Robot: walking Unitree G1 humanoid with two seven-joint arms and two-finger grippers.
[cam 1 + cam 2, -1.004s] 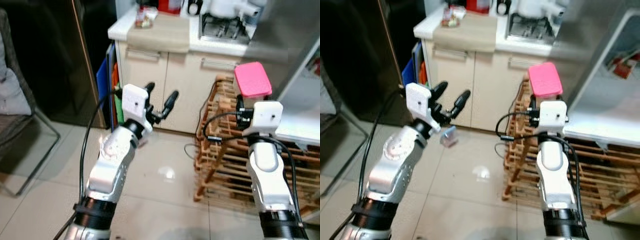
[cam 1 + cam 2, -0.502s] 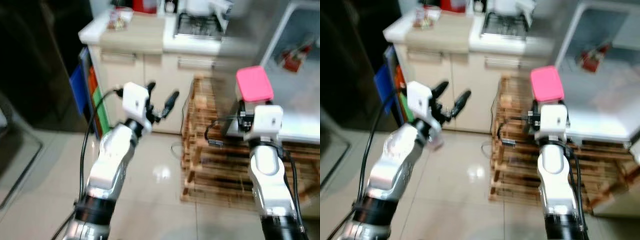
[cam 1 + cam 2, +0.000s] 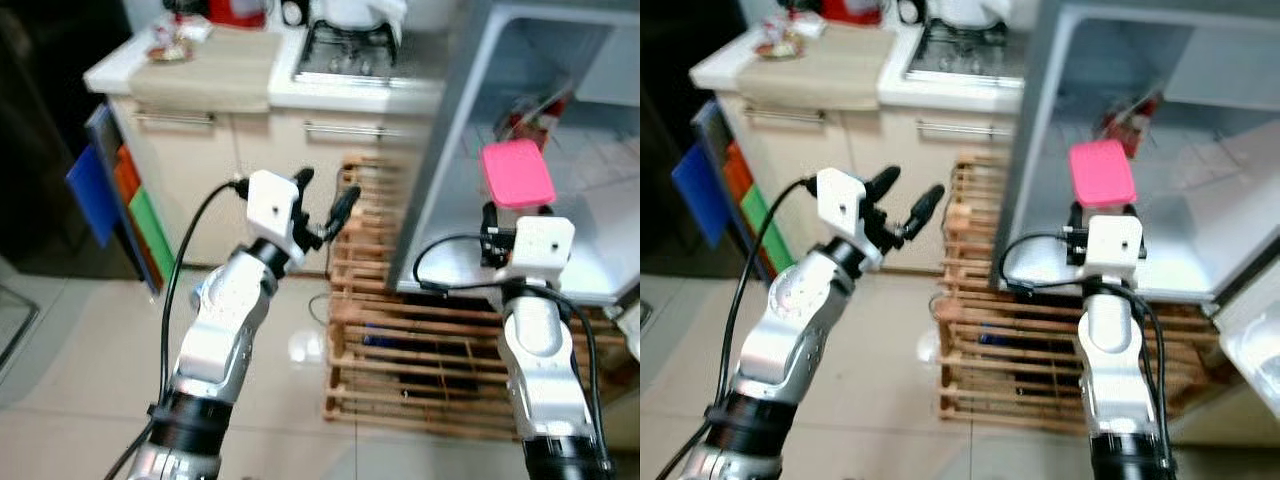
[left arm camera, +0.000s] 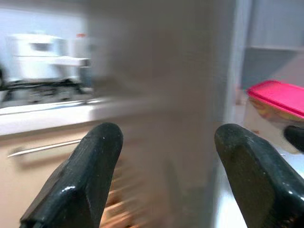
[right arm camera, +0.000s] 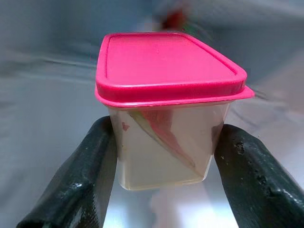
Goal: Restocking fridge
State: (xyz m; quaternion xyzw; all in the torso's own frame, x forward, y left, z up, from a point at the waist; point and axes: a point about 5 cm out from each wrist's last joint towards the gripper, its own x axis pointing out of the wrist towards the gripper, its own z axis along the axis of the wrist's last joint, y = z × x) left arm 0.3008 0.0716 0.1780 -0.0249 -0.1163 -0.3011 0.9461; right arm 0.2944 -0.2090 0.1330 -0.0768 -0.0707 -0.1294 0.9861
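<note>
The pink-lidded container is riding upright in the right gripper, whose fingers are pinching its clear sides, in front of the open fridge. The left gripper is hovering with fingers spread near the wooden rack. Good placement probably means keeping the container level and setting it fully onto a bare shelf spot before letting go.

The left tool has its two black fingers spread wide apart, holding nothing. Between them stands a blurred grey fridge wall. Beyond one finger, a white pot sits on a stove; beyond the other, a pink-lidded container.
</note>
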